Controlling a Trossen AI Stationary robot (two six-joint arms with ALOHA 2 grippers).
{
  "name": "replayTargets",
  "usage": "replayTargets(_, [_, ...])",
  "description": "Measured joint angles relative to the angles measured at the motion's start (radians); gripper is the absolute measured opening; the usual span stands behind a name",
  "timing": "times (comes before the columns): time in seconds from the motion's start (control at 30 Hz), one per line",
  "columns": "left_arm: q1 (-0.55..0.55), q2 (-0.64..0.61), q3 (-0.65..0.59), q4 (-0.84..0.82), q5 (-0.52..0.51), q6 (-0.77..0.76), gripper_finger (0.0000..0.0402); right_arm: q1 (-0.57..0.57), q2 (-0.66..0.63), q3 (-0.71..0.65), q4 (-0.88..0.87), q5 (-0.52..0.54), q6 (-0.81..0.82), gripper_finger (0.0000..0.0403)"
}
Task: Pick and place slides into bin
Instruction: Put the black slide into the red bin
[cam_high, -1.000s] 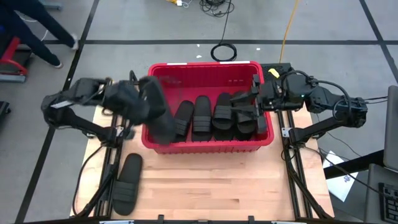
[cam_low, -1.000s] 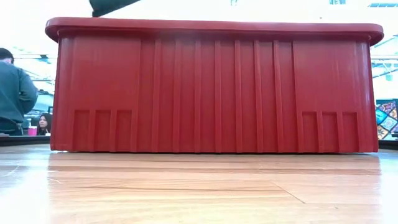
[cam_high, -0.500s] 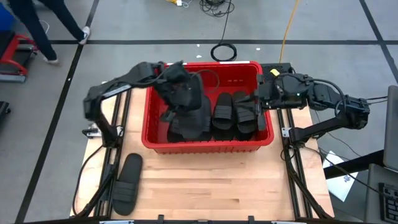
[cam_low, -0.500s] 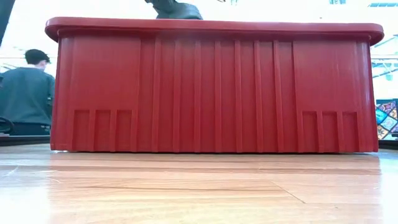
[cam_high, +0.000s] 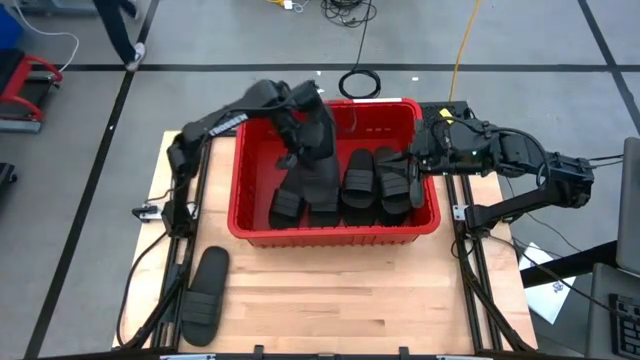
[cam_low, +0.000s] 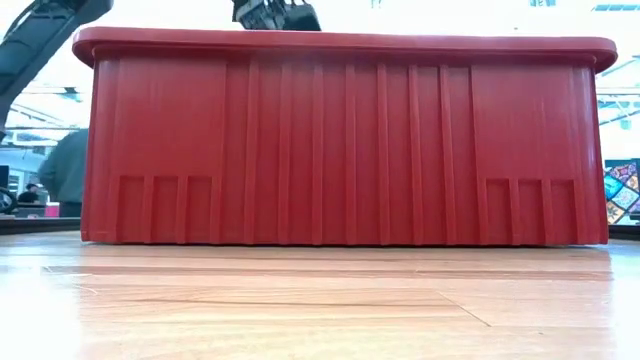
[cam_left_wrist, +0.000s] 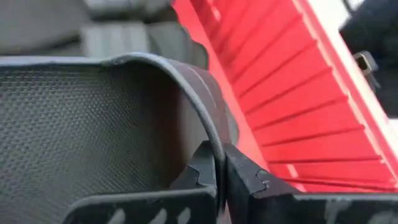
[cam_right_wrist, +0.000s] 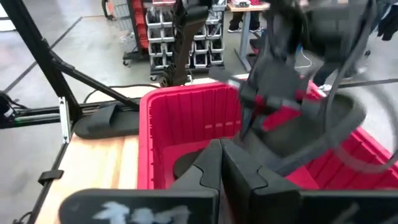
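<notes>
Pale wooden planks form the surface (cam_high: 330, 290), where one ribbed-strap slide (cam_high: 203, 295) lies alone at the near corner, well apart from both grippers. Behind it stands the red bin (cam_high: 333, 236), its ribbed front wall filling the low view. Inside the bin, four slides (cam_high: 345, 185) lie packed side by side. The left gripper (cam_high: 300, 135) hangs over the bin's far left part, its fingers clamped on the edge of a slide (cam_high: 318, 140) held above the packed row, as the left wrist view shows with the bin's red wall just beside it. The right gripper (cam_high: 413, 170) sits at the bin's right rim with its fingers pressed together, holding nothing. Beyond the surface lies grey floor crossed by black tape, a coiled black cable (cam_high: 359, 83) and a yellow cord (cam_high: 463, 40); shelving with drawer units shows in the right wrist view. A second ago, the left arm carried its slide over the bin's left wall, and the right gripper's fingers stood apart.
</notes>
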Motion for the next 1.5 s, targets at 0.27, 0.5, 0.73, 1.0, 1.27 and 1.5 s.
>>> replayTargets(0.27, [-0.027,0.079,-0.094,0.02,0.049,0.055,0.0,0.0,-0.022,0.0,0.013,0.054,0.007,0.0])
replayTargets(0.5, [-0.029,0.147,-0.134,0.051,0.074,0.054,0.0,0.0,-0.029,0.0,0.009,0.051,0.007,0.0])
replayTargets(0.73, [-0.039,0.181,-0.153,0.092,0.111,0.052,0.0,0.001,-0.029,0.0,0.008,-0.004,0.008,0.0])
replayTargets(1.0, [-0.038,0.183,-0.156,0.145,0.119,0.019,0.0,0.0,-0.029,0.0,0.001,-0.006,0.008,0.0])
replayTargets(1.27, [-0.032,0.185,-0.157,0.164,0.118,-0.001,0.0002,0.001,-0.031,0.0,0.001,-0.008,0.008,0.0])
replayTargets(1.5, [-0.013,0.18,-0.159,0.154,0.233,-0.061,0.0002,0.001,-0.031,0.0,0.001,-0.032,0.008,0.0])
